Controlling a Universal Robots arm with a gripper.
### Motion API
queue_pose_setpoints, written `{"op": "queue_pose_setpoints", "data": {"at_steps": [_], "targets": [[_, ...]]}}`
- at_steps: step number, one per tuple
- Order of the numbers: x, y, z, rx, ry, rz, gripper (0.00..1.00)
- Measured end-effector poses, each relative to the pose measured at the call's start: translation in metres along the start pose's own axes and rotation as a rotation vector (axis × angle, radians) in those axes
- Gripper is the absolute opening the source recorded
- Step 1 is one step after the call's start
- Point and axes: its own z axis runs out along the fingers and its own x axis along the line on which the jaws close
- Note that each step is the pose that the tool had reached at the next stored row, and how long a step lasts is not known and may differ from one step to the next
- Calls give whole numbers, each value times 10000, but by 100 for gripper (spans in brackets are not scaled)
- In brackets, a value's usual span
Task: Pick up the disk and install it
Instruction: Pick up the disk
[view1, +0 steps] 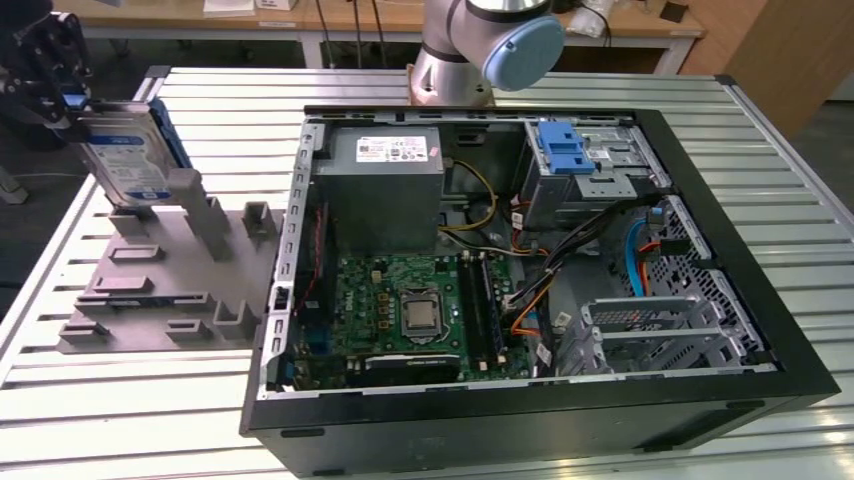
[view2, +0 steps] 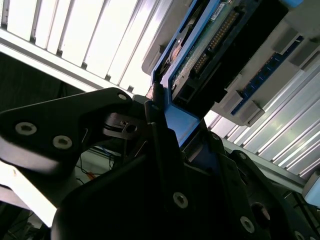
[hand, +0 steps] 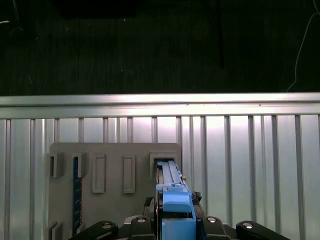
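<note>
The disk (view1: 127, 152), a silver-grey drive with a white-and-blue label and a blue carrier frame, stands on edge at the exterior view's far left. Its lower end is at a slot of the grey holder block (view1: 160, 280); I cannot tell whether it still sits in the slot. My gripper (view1: 64, 98) is on the disk's upper end, shut on the blue frame. In the first wrist view the blue frame (hand: 176, 205) sits between my fingers, above the holder's slots. The second wrist view shows the disk's underside and connector (view2: 210, 50) close up, with my gripper (view2: 167, 117) closed on it.
An open computer case (view1: 287, 290) lies flat on the slatted metal table (view1: 120, 410), to the holder's right in the exterior view. Inside are a grey power supply box (view1: 387, 190), a motherboard (view1: 414, 310), a blue latch on a cage (view1: 567, 150) and a metal drive cage (view1: 654, 320).
</note>
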Motion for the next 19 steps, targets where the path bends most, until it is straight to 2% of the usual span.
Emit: {"op": "queue_pose_setpoints", "data": {"at_steps": [10, 12, 19], "targets": [[-2, 1, -30, -1, 0, 0, 36], [-3, 2, -64, 0, 0, 0, 36], [-3, 2, -74, -1, 0, 0, 36]]}}
